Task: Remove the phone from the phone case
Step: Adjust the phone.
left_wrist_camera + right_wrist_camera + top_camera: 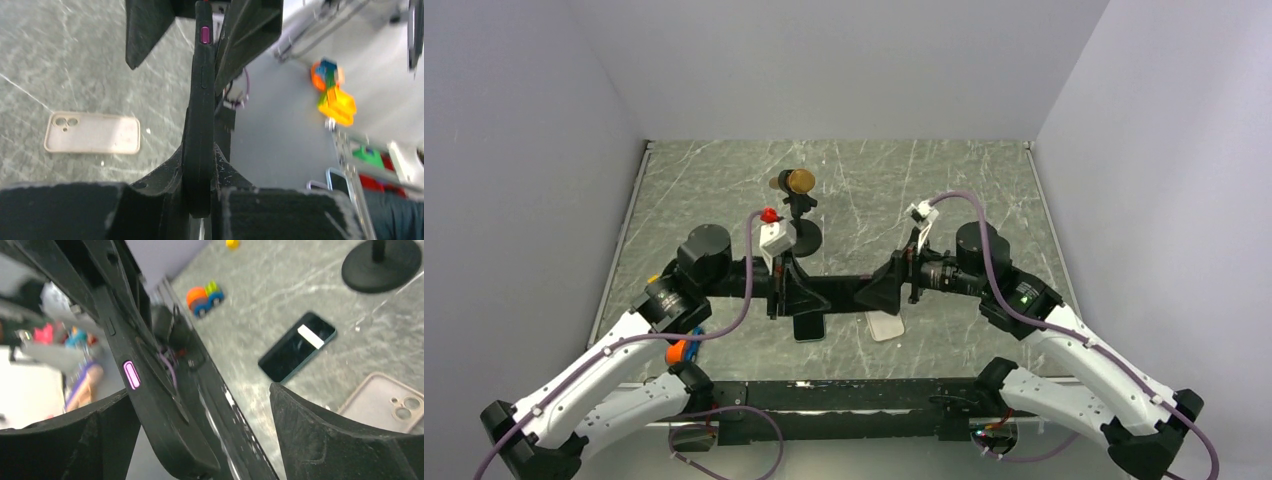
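Note:
A black phone case [844,287] with a purple side button is held edge-on in the air between my two grippers; whether a phone is inside it cannot be told. My left gripper [802,292] is shut on one end of the black case [200,100], with both pads pressed on it [202,167]. My right gripper [886,290] is open around the other end: in the right wrist view the case [150,405] lies against the left finger, with a wide gap to the right finger [320,430].
A bare dark-screened phone [809,326] [297,346] and an empty beige case [885,326] [92,132] [385,402] lie on the marble table below the grippers. A small stand with a round black base [804,238] stands behind. A colourful toy [682,350] sits near the left arm.

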{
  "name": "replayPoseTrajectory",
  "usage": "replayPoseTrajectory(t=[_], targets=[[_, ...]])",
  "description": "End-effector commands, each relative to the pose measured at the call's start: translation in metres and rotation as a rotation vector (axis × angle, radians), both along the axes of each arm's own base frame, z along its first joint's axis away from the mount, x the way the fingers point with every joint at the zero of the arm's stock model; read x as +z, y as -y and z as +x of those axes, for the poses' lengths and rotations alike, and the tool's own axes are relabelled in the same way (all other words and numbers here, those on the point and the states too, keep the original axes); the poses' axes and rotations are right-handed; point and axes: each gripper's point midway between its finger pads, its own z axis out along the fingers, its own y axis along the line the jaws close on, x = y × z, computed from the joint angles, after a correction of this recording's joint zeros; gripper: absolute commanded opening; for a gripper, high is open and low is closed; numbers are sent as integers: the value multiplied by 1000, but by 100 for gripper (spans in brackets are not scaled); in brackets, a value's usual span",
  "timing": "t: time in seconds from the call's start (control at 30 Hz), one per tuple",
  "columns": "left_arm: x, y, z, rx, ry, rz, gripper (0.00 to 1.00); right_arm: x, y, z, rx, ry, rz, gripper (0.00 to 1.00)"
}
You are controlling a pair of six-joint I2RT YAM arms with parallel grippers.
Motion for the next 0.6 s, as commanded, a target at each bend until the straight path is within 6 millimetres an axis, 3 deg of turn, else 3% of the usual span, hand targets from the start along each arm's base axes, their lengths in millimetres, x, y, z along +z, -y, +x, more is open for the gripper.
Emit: replayPoseTrajectory(t=[0.0, 0.1, 0.23, 0.57], targets=[[-7, -15, -38, -258, 94, 138, 0, -11, 10, -37, 250, 68, -138, 95], [-13, -19, -44, -329, 90, 198, 0, 2, 0, -55, 400, 70, -79, 95], [-10, -14, -42, -352, 74, 202, 0, 2, -13, -69, 528, 31, -54, 82], [7, -2, -31, -342, 88, 158, 0, -3, -32, -100, 666, 27, -29, 15]])
